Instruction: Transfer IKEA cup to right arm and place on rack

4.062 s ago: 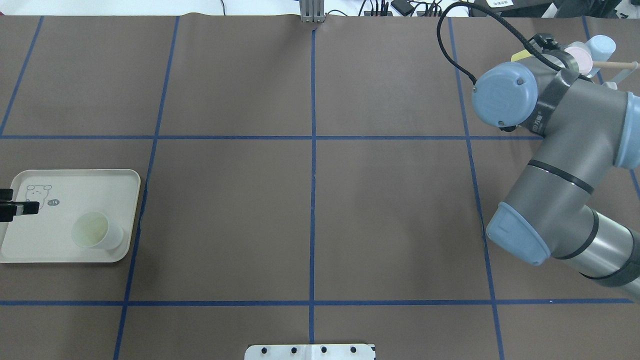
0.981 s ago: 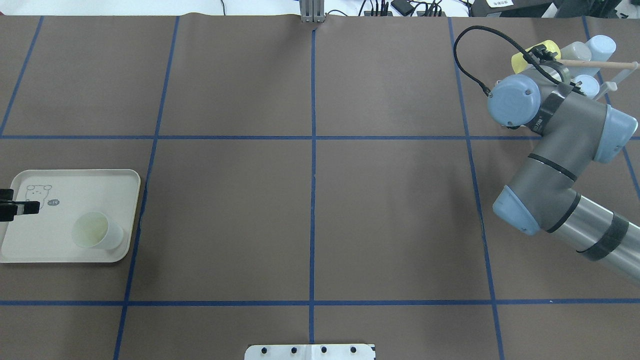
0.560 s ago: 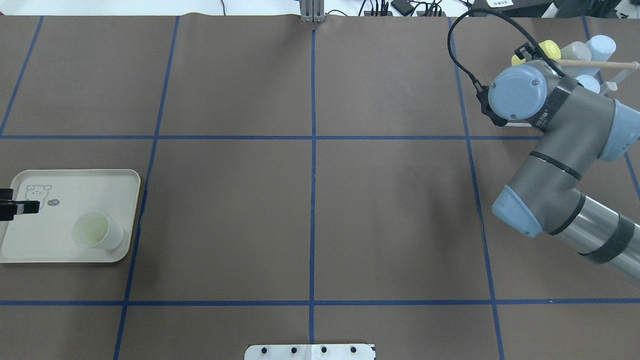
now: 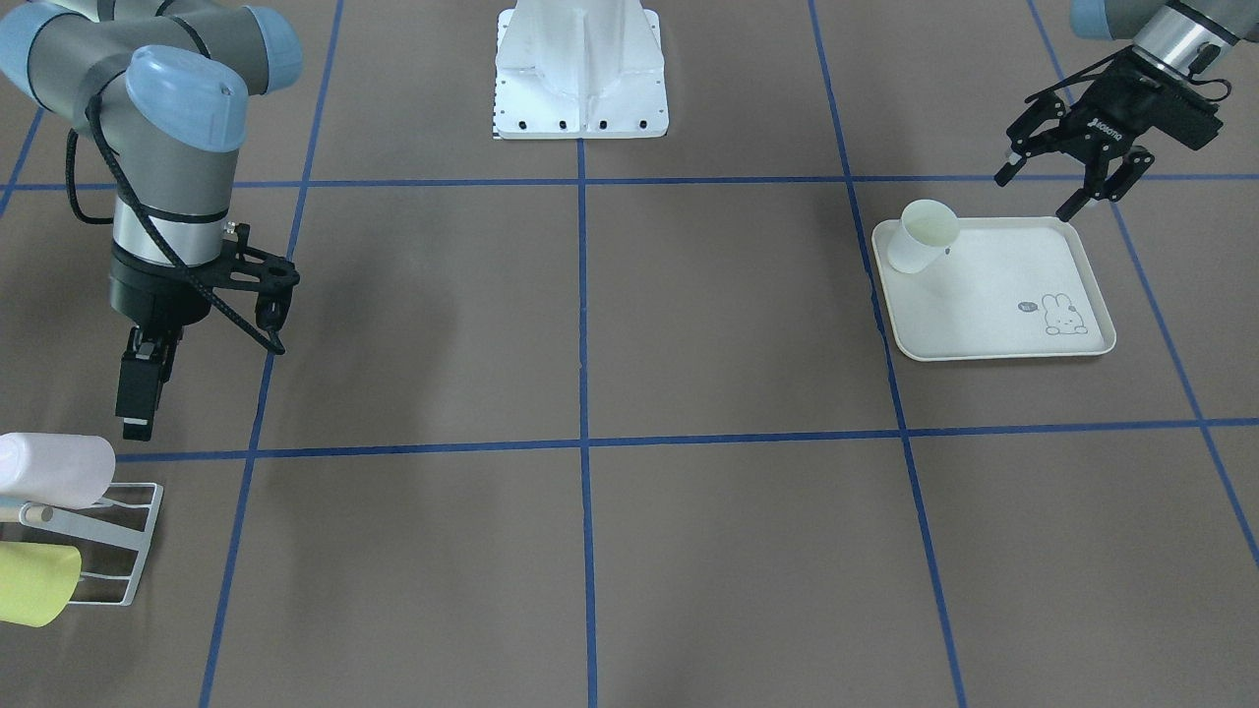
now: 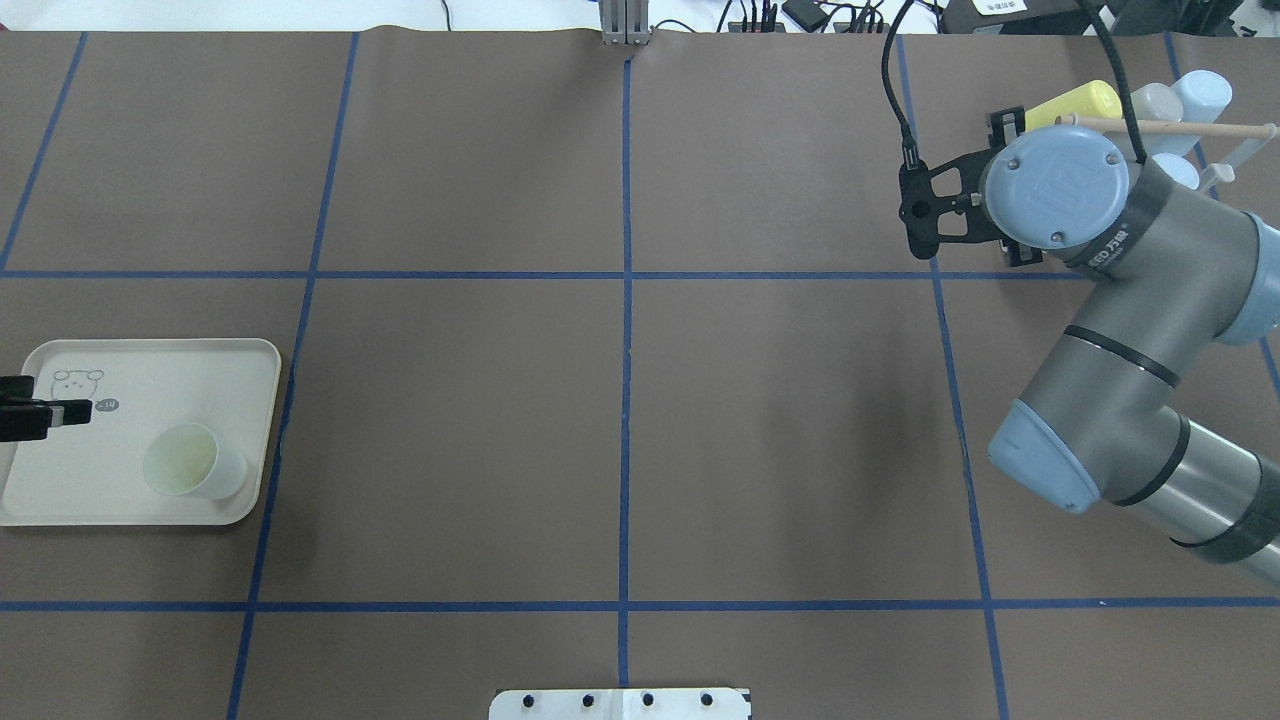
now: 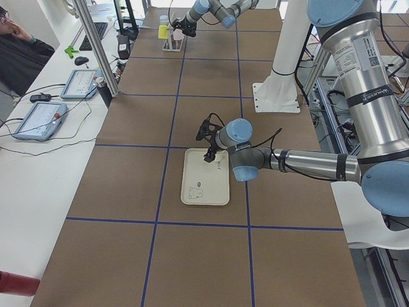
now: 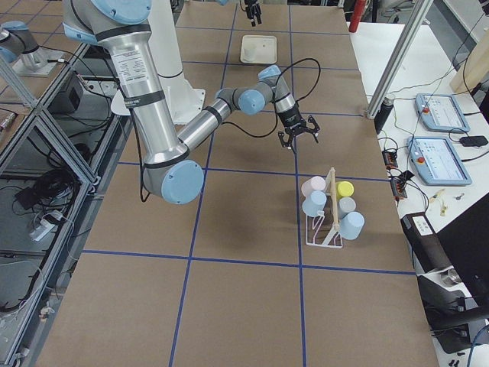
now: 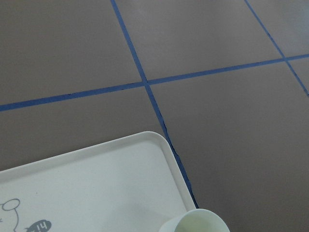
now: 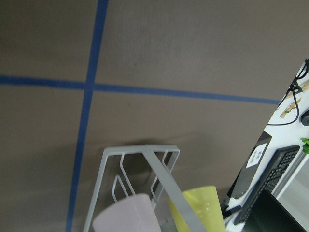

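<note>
- The tray [image 4: 984, 295], cream with a rabbit print [image 4: 1057, 315], lies on the brown table [image 4: 689, 324], which is marked with blue tape lines.
- The IKEA cup [image 4: 923, 236] stands upright and mouth up on the tray, in the corner nearest the robot's base and on the side that faces the middle of the table. It is pale and looks empty.
- The left gripper [image 4: 1033, 197] hangs above the tray, apart from the cup. Its fingers [image 4: 1001, 180] are spread wide and hold nothing.
- The left wrist view looks down on a corner of the tray farther from the base, with the cup's rim [image 8: 200, 223] at the bottom edge.
- The rack [image 4: 123, 536], white wire with a pale wooden rod, stands well apart from the tray at the other end of the table. It carries several cups, among them a yellow cup [image 4: 34, 582].
- The right gripper [image 4: 135, 425] is also far from the tray, just beside the rack and pointing down at the table.
- The front view shows it edge-on, but in the right-side view the right gripper is spread and empty.
</note>
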You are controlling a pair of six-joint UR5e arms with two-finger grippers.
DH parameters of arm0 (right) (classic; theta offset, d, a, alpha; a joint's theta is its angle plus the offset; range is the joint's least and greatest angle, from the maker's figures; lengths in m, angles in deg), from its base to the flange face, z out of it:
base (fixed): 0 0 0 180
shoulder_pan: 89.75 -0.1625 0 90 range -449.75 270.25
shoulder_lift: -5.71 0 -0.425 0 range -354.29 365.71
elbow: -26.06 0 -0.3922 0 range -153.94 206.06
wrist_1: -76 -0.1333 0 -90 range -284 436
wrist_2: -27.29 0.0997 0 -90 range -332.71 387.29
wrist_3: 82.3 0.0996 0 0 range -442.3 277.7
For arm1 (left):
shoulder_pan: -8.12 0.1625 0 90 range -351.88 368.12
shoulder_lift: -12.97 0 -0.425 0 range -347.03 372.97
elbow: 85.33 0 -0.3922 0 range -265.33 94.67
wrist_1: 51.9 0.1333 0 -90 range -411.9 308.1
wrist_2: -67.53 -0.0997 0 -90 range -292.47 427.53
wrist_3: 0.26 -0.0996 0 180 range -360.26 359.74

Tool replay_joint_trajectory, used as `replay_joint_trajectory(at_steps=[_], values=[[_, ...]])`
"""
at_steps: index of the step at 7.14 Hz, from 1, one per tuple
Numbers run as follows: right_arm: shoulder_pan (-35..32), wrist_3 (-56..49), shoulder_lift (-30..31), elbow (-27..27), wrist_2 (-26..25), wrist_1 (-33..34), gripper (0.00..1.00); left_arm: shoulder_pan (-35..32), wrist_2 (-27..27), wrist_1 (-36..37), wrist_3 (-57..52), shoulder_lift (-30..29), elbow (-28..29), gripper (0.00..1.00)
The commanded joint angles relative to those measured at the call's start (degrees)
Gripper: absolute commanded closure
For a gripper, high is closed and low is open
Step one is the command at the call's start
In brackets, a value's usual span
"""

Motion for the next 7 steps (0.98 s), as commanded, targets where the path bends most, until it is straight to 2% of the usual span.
replay_joint_trajectory(at_steps=[1, 2, 3, 4, 5, 6, 7], values=[[0.2, 18.5, 1.1, -1.1, 12.9, -12.4, 0.01, 5.2, -5.8, 0.2, 0.4, 0.0, 1.0, 0.0], [0.5, 28.1, 1.0, -2.6, 18.1, -15.6, 0.01, 7.1, -7.4, 0.2, 0.4, 0.0, 1.1, 0.0], [1.9, 39.9, 0.3, -4.6, 21.4, -15.9, 0.01, 8.9, -9.2, 0.2, 0.8, 0.0, 1.2, 0.0], [4.4, 48.7, -0.9, -6.1, 21.5, -16.3, 0.01, 10.9, -10.6, 0.9, 2.9, 0.0, 1.2, 0.0], [6.0, 50.1, -1.0, -6.4, 21.5, -17.6, 0.01, 13.6, -14.2, 1.9, 5.2, 0.0, 1.2, 0.0], [6.4, 50.2, -1.0, -6.4, 21.5, -17.9, 0.01, 14.5, -15.1, 3.1, 6.2, -0.3, 1.4, 0.02], [6.4, 50.2, -0.7, -6.3, 21.6, -17.9, 0.01, 14.6, -15.1, 3.2, 6.8, -0.3, 1.8, 0.16]])
